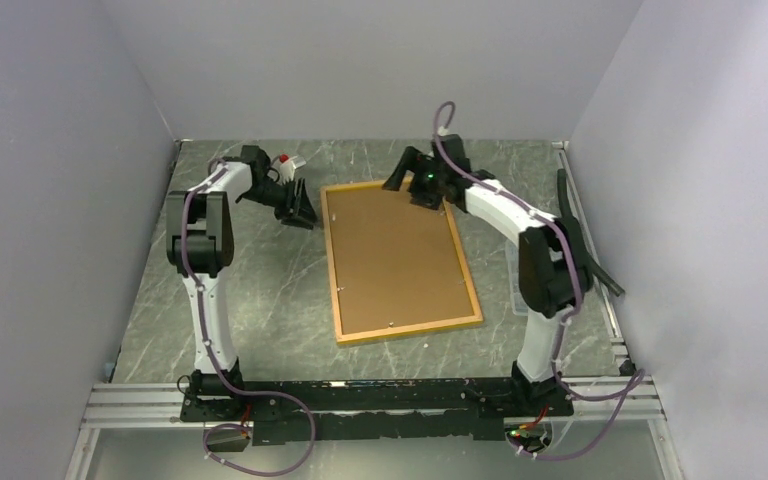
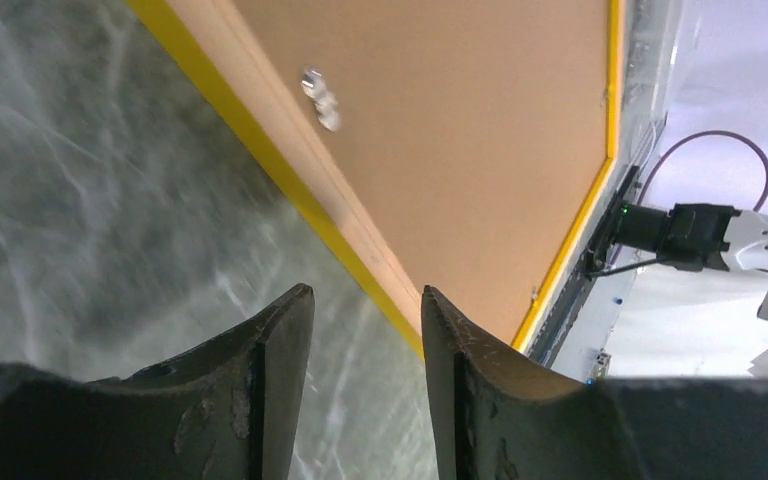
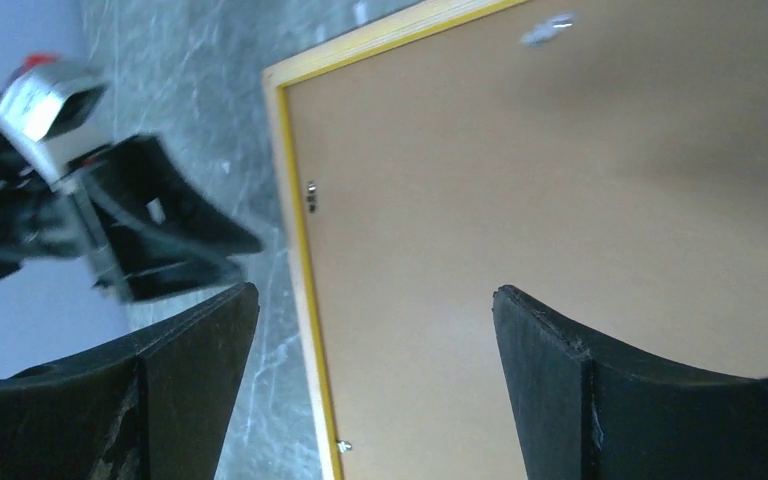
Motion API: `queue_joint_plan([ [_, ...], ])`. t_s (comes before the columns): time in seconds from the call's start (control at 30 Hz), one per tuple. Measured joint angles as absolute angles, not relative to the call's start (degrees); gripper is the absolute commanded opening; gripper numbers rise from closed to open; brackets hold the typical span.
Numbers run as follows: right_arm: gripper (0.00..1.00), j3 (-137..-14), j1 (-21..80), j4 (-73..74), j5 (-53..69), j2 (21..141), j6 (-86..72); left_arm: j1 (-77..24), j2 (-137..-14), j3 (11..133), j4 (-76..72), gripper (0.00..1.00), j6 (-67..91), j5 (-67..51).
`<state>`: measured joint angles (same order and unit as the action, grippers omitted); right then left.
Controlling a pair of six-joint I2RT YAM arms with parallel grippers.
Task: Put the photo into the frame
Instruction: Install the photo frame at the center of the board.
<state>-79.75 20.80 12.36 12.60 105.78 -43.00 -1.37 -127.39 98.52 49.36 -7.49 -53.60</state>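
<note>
The frame (image 1: 410, 329) lies face down in the middle of the table, its wood-coloured rear and yellow rim up, with a brown backing board (image 1: 397, 258) filling it. The photo is not in view. My left gripper (image 1: 305, 218) is open and empty just off the frame's far left edge; the left wrist view shows its jaws (image 2: 365, 300) a little apart over the table beside the yellow rim (image 2: 260, 150). My right gripper (image 1: 397, 178) is wide open and empty above the frame's far end; the right wrist view (image 3: 375, 295) shows it over the board (image 3: 560, 200) and the rim (image 3: 295, 230).
Small metal tabs (image 3: 311, 195) sit along the frame's inner edge, one also in the left wrist view (image 2: 320, 98). Grey walls close in the left, back and right. A black bar (image 1: 585, 235) lies along the right wall. The arms' base rail (image 1: 380, 395) runs along the near edge.
</note>
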Motion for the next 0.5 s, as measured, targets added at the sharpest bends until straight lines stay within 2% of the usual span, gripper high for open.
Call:
queue_joint_plan([
  [0.2,0.88,-88.68,25.56,11.42,17.96,117.25,-42.19,-1.96,-135.85,102.35,46.70,0.37,-1.76,-54.46],
  [0.5,0.85,-97.71,27.88,8.75,23.27,128.95,-43.13,-2.55,-137.56,103.74,43.75,0.29,2.68,-55.40],
])
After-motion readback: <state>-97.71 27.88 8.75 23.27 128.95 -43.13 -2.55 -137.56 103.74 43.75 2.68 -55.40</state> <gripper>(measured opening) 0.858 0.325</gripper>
